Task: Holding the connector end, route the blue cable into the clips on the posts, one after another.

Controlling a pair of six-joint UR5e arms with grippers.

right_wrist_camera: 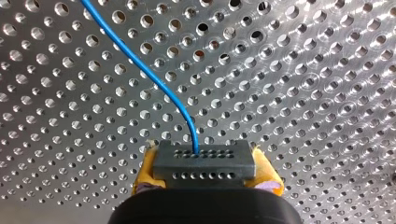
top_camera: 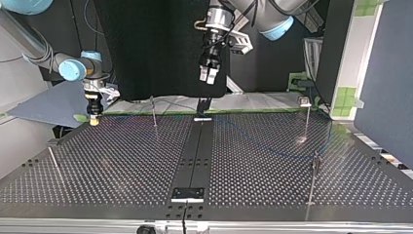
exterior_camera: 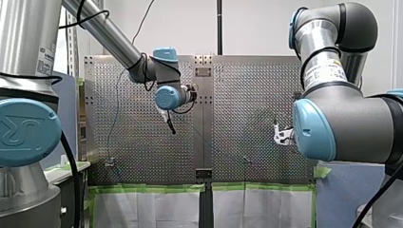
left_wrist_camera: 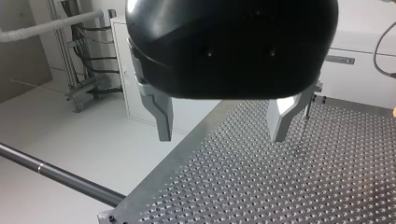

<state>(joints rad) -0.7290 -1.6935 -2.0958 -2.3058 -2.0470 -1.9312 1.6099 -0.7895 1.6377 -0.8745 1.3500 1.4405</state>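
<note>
Right wrist view: my right gripper [right_wrist_camera: 206,173], yellow-padded fingers [right_wrist_camera: 145,173] clamped on the grey connector [right_wrist_camera: 205,161]. The blue cable [right_wrist_camera: 140,65] runs ahead of them over the counter [right_wrist_camera: 303,93]. Grasp done.

Top view: one clip seen w/ cable in it, so routing prob. partly done. Count: 4 posts [top_camera: 153,111], 1 cable, 1 connector.

Left wrist view: my left gripper [left_wrist_camera: 222,137], metal fingers [left_wrist_camera: 162,119] wide apart, nothing betw. them.

Front view: both grippers above counter, well apart.
</note>
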